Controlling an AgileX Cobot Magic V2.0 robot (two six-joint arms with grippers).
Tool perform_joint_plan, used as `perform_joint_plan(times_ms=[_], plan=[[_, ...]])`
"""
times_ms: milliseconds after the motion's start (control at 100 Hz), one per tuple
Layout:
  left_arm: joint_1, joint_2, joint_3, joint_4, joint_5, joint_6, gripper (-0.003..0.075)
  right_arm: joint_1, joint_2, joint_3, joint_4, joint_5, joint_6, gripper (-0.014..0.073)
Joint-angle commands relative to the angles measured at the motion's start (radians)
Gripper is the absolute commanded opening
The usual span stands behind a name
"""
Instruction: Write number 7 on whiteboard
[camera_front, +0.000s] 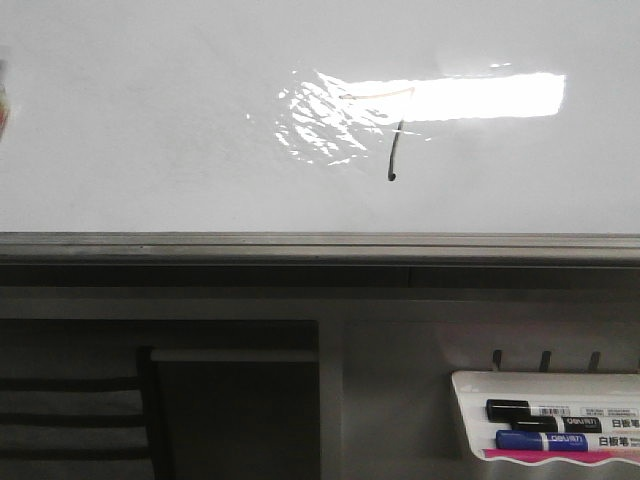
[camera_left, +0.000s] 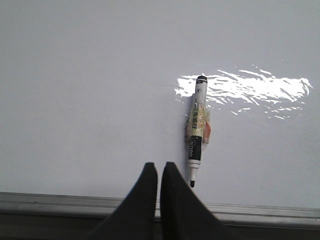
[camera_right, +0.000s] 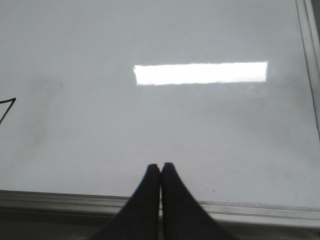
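Observation:
The whiteboard (camera_front: 150, 130) fills the upper front view, with a bright rectangular light reflection. The number 7 (camera_front: 393, 150) is drawn on it: a faint thin top stroke and a short black curved downstroke. Neither gripper shows in the front view. In the left wrist view my left gripper (camera_left: 159, 167) is shut and empty over the board (camera_left: 75, 100). A capless black marker (camera_left: 196, 132) rests against the board just beside it, untouched. In the right wrist view my right gripper (camera_right: 160, 166) is shut and empty over the board (camera_right: 75, 60). A dark angular line (camera_right: 7, 105) shows at that view's edge.
The grey metal rail (camera_front: 300, 245) runs along the board's bottom edge. Below it at the right, a small white marker tray (camera_front: 470, 400) holds two black markers (camera_front: 540, 410) and a blue marker (camera_front: 545, 440). A dark chair back (camera_front: 70, 410) stands at the lower left.

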Motion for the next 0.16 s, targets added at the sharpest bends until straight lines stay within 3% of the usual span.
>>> perform_joint_plan(times_ms=[0, 150], plan=[[0.004, -0.025, 0.034, -0.004, -0.075, -0.011, -0.002, -0.005, -0.013, 0.029, 0.004, -0.086, -0.002, -0.0071], [0.004, -0.025, 0.034, -0.004, -0.075, -0.011, -0.002, -0.005, -0.013, 0.029, 0.004, -0.086, -0.002, -0.0071]])
